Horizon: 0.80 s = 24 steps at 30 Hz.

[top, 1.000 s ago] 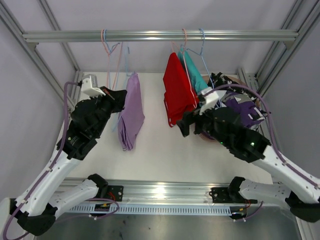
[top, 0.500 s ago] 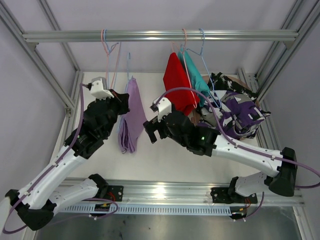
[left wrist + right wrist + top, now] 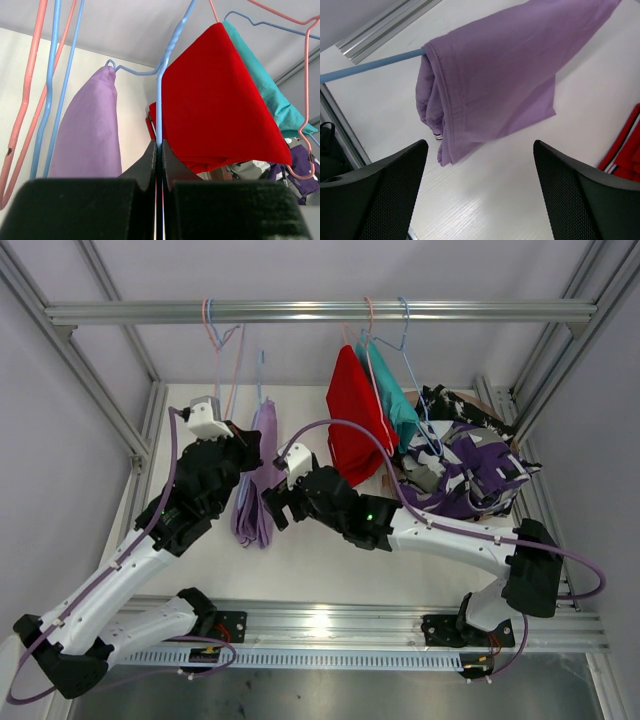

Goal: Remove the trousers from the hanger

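**Change noted.** Within the last second my right arm has left the right side of the table (image 3: pixel 330 560), where it sat by the pile (image 3: pixel 470 475). It has crossed to the middle, and the right gripper (image 3: pixel 480 150) now faces the lilac trousers (image 3: pixel 490 85). My left arm has lowered slightly and kept its hold. I take this to mean the previous garment is dealt with and the lilac pair is next to come off.

**Left gripper** (image 3: pixel 159 150). The fingers are pressed together on the wire of the blue hanger (image 3: pixel 159 100), just below its twisted neck. It steadies the hanger and touches no cloth.

**Right gripper.** The jaws are spread wide with nothing between them.

**Position of the work.** The lilac trousers hang folded over the hanger's bar, whose bare end shows at upper left in the right wrist view. The cloth lies ahead of the open jaws, roughly centred between the two fingers, but apart from both, so there is no contact. Its lower folded edge is the part nearest the fingertips. From overhead, the gripper sits just beside the lower half of the cloth, on its right.

**Remainder.** The red trousers (image 3: pixel 355 430) and teal trousers (image 3: pixel 398 400) hang from the rail (image 3: pixel 320 311). The pile holds purple-and-white and black garments, off any hanger. By my count that leaves three pairs to remove.
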Each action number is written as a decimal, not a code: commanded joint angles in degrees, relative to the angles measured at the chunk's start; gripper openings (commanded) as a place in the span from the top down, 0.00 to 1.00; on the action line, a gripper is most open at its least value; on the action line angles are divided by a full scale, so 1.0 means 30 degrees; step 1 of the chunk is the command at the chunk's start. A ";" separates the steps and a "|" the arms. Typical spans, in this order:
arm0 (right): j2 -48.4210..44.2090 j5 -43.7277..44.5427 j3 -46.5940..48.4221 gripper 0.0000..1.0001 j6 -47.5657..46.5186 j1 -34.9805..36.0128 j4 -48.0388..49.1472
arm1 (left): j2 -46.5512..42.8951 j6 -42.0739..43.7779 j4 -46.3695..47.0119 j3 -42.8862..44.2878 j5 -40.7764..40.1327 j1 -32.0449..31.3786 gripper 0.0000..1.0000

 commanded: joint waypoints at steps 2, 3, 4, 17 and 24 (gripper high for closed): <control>0.0523 -0.0840 0.0685 0.11 0.0225 0.0179 0.2093 | -0.0014 -0.0185 0.0675 -0.0045 -0.0311 -0.0175 1.00; 0.0699 -0.0841 0.0686 0.10 0.0284 0.0209 0.2355 | -0.0043 -0.0186 0.0645 -0.0074 -0.0311 -0.0204 1.00; 0.0758 -0.0870 0.0686 0.11 0.0342 0.0180 0.2503 | -0.0014 -0.0244 0.0645 -0.0074 -0.0253 -0.0176 1.00; 0.2809 0.0850 0.0921 0.15 0.0255 0.0150 0.4465 | 0.0161 -0.0361 0.0469 -0.0075 -0.0106 -0.0176 1.00; 0.3103 0.3723 0.0335 0.15 -0.0447 0.0121 0.5813 | 0.0162 -0.0332 0.0469 -0.0074 0.0099 -0.0175 1.00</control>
